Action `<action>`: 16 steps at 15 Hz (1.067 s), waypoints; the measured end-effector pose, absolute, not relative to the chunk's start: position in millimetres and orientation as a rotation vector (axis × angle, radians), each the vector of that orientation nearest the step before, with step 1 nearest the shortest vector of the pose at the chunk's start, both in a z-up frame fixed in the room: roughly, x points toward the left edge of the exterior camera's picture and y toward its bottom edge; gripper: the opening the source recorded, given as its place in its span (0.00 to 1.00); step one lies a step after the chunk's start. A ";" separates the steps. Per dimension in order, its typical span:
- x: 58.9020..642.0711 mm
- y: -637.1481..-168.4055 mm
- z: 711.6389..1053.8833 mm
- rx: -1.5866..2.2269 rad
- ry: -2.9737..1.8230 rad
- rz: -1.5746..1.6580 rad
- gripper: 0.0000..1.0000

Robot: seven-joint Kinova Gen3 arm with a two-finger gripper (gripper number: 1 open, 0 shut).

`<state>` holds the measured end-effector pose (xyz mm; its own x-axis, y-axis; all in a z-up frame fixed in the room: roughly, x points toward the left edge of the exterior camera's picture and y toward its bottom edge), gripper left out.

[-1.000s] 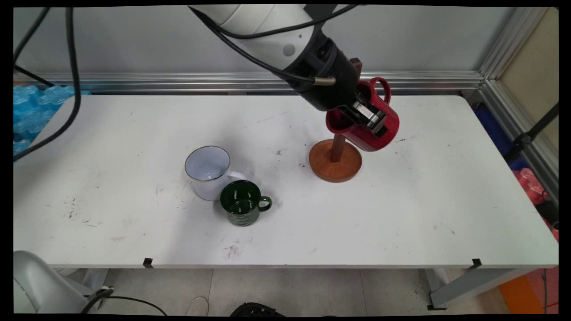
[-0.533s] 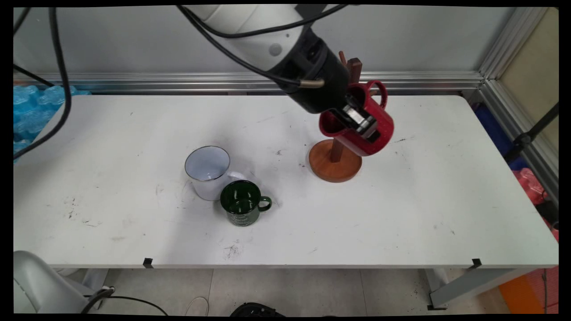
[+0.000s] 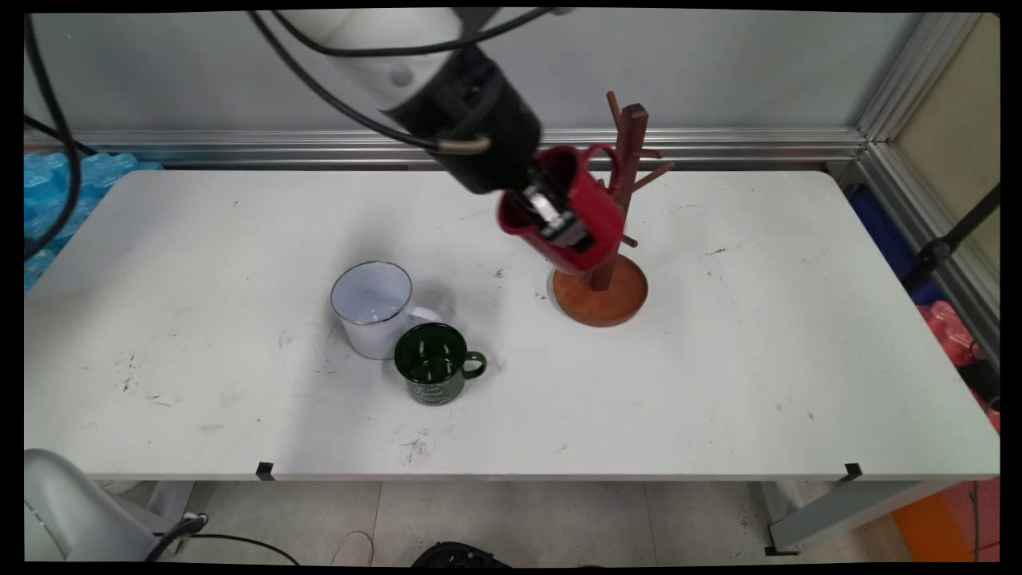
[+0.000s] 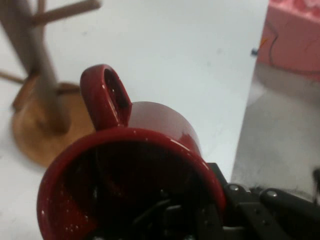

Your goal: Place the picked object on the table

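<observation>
Much of the hand [image 3: 556, 220] is hidden: in the main view it is sunk over the rim of the red mug [image 3: 575, 220], and in the hand view only dark linkage shows inside and beside the cup, so the fingertips themselves cannot be made out. What can be seen is one finger inside the mug and one outside, clamped on the mug's wall, carrying it in the air, tilted with its mouth toward the arm. The mug's handle [image 4: 106, 96] points away from the arm, toward the post of the wooden mug tree [image 3: 619, 192]; whether the handle touches the post or a peg cannot be told. The tree's lower post is partly covered by the mug, and its round base [image 3: 600, 302] sits on the white worktop [image 3: 758, 343] just below. Left of the base and nearer the front edge, a white mug [image 3: 372, 307] and a green mug [image 3: 435, 363] stand upright, touching or nearly so. The worktop to the right of the tree lies open out to its edges.
</observation>
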<state>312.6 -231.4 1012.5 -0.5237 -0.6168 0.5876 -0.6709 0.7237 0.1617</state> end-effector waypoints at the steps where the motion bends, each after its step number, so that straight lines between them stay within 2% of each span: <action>1: 321.1 -231.0 1013.7 0.973 -2.314 0.125 0.00; 16: 400.5 -270.1 1010.2 1.077 -2.520 0.308 0.00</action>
<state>400.5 -270.1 1010.2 -0.6332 -0.6459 0.4265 -0.7296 0.6820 -0.0504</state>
